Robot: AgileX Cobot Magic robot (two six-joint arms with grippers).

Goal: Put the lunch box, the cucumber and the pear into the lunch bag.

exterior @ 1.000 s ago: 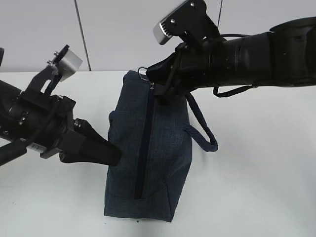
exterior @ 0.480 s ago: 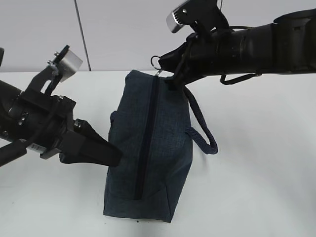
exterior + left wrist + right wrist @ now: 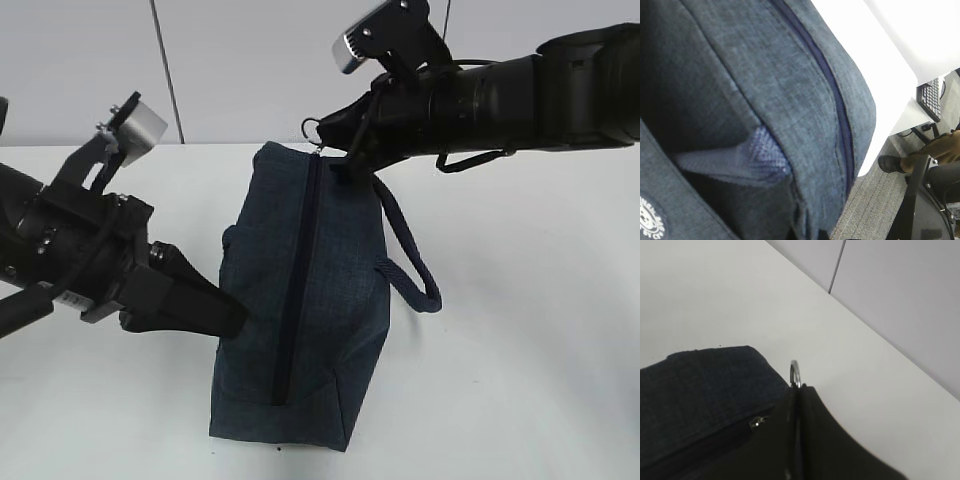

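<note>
the lunch bag (image 3: pixel 300 300), a dark navy fabric boxy bag, stands in the middle of the white table (image 3: pixel 520 330) in the exterior view, with its long dark zipper (image 3: pixel 295 280) running along the top from the far end to the near end. the zipper line looks shut over all its length. one looped fabric handle (image 3: pixel 410 255) hangs down on the right side of the bag. the left gripper (image 3: pixel 215 310), black, presses its tip against the left wall of the bag, low on the side; from here i cannot tell how its fingers stand. the right gripper (image 3: pixel 335 135), also black, is at the far end of the bag, and a small metal ring pull (image 3: pixel 312 128) sticks out just beside its tip.

in the left wrist view the bag fabric fills the left and middle of the picture. the zipper (image 3: pixel 835 100) runs as a dark seam over the curved top, and a piece of lighter woven strap (image 3: pixel 740 157) lies in a fold of the fabric. the fingers are not seen here, so their state stays unknown. the table edge (image 3: pixel 900 60) is behind the bag.

in the right wrist view the two black fingers (image 3: pixel 810 440) are pressed together with only a thin line between them, and the metal ring (image 3: pixel 795 374) stands out from their tip, so they are clamped on the pull. the end of the bag (image 3: pixel 705 385) is just beside them on the left.
</note>
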